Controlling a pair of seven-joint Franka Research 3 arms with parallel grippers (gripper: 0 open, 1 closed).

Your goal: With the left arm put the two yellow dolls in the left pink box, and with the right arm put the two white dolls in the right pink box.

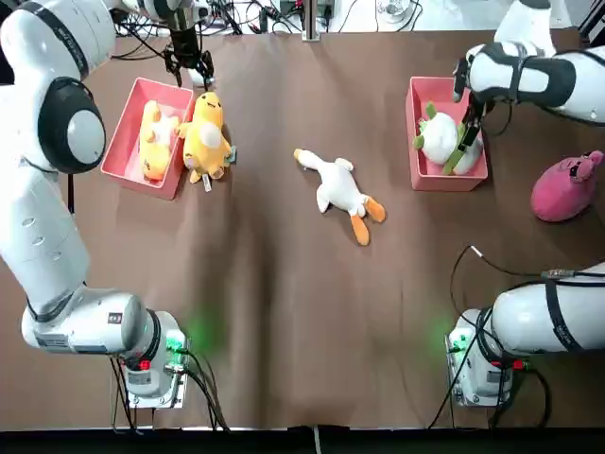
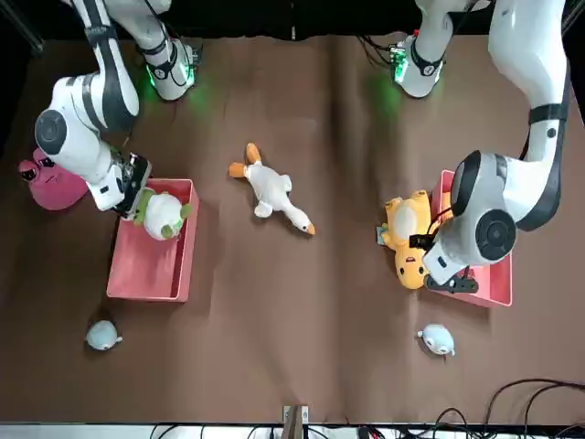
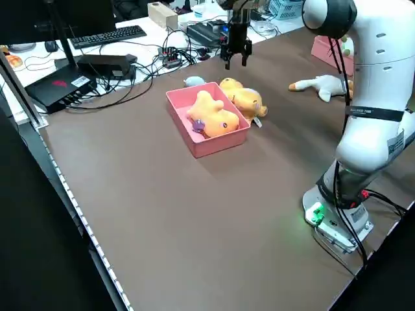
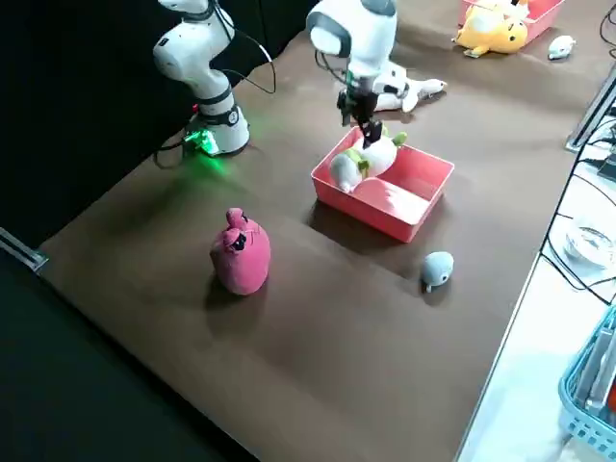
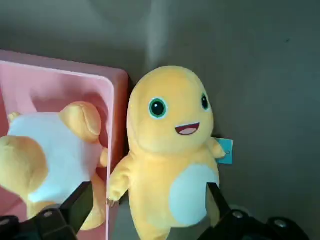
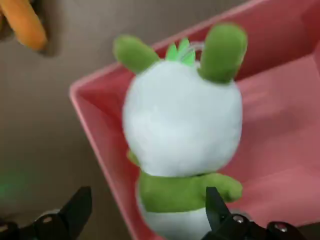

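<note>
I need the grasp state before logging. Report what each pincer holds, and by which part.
Nothing is held. The left pincer hangs open above the yellow doll lying beside the left pink box. The right pincer is open above the white doll in the right pink box.

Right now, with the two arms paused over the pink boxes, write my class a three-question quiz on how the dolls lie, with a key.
1. True or false: the white goose doll already lies inside the right pink box.
2. How many yellow dolls lie inside the left pink box?
3. Which doll lies under the right gripper? A) the white doll with green ears B) the pink doll C) the yellow doll beside the left box

Key:
1. False; it lies on the table between the two boxes.
2. One; the other rests outside, against the box wall, below the open left gripper.
3. A; it sits in the right box.
</note>
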